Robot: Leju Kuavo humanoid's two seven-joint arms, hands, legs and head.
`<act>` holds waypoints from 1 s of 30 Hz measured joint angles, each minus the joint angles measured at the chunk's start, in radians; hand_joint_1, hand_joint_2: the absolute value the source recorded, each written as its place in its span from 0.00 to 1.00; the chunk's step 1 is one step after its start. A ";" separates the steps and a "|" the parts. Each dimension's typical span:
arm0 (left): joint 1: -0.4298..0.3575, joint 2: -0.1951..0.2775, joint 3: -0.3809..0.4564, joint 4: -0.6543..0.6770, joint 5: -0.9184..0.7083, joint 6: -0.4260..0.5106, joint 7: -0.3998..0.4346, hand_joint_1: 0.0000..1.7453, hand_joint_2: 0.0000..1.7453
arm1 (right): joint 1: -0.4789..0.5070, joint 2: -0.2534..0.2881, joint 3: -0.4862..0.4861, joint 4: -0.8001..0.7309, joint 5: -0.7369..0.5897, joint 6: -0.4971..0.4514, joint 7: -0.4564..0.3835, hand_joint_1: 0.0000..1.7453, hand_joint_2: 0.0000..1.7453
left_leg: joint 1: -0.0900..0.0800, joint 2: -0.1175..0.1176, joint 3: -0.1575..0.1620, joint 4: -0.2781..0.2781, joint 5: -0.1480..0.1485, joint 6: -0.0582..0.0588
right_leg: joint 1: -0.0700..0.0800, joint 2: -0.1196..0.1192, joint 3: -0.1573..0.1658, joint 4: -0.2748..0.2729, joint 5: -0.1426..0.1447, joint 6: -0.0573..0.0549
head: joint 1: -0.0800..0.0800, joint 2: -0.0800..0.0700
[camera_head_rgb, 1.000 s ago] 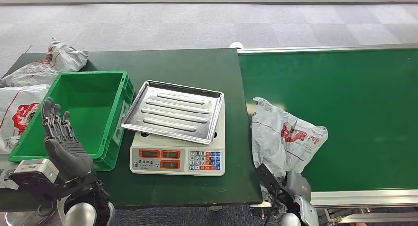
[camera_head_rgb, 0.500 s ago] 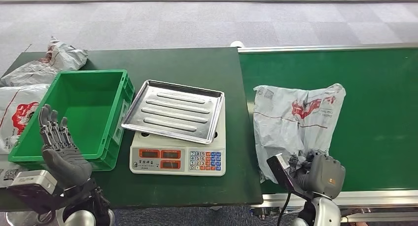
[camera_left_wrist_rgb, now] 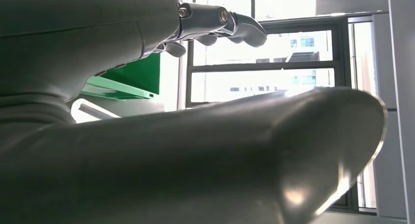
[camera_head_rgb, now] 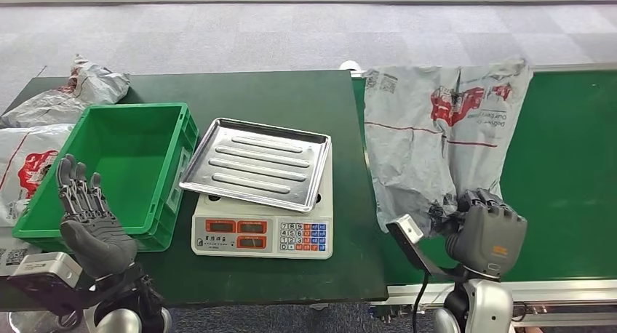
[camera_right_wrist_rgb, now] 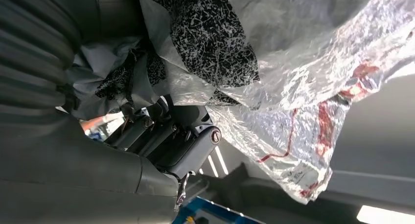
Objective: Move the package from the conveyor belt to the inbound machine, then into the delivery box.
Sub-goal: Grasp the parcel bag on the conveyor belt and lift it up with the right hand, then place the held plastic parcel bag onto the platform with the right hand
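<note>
Head view: the right hand (camera_head_rgb: 486, 235) is clamped on the near edge of the package (camera_head_rgb: 436, 137) — a grey plastic mailer with red print — which stands up from the fist above the conveyor belt (camera_head_rgb: 567, 166), its far end spread wide. Right wrist view confirms bunched film caught in the fingers (camera_right_wrist_rgb: 161, 136). The left hand (camera_head_rgb: 87, 213) is raised by the near left corner of the green delivery box (camera_head_rgb: 116, 155), fingers apart, holding nothing.

Judged step: transfer to the inbound machine (camera_head_rgb: 262, 195) — the scale with its steel tray on the worktop (camera_head_rgb: 291, 93). Next move calls for a leftward carry, then release flat on the tray.
</note>
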 joint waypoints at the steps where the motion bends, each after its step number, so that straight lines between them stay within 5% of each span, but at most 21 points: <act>1: -0.001 0.000 -0.003 0.003 0.004 0.000 -0.001 0.00 0.00 | -0.019 -0.007 0.012 0.002 0.004 -0.002 0.000 1.00 1.00 | 0.000 0.000 0.000 0.000 0.000 0.000 | 0.000 0.000 0.000 0.000 0.000 0.000 | 0.000 0.000; 9: -0.023 0.000 -0.022 0.027 0.026 0.000 -0.011 0.00 0.00 | -0.189 -0.043 0.129 0.063 -0.027 -0.050 -0.060 1.00 1.00 | 0.000 -0.002 0.000 0.000 0.001 0.000 | 0.000 -0.001 0.000 0.000 0.001 0.000 | 0.000 0.000; 20: -0.062 0.000 -0.060 0.061 0.058 0.008 -0.032 0.00 0.00 | -0.319 0.003 0.369 0.215 -0.388 -0.180 -0.274 1.00 1.00 | 0.001 -0.002 -0.001 0.000 0.002 -0.001 | 0.001 -0.001 0.000 0.001 0.001 0.000 | 0.000 0.000; 30: -0.110 0.000 -0.070 0.092 0.073 0.014 -0.031 0.00 0.00 | -0.332 0.034 0.389 0.312 -0.739 -0.071 -0.414 1.00 1.00 | 0.000 -0.003 -0.001 0.000 0.002 -0.001 | 0.000 -0.001 0.000 0.000 0.001 0.000 | 0.000 0.000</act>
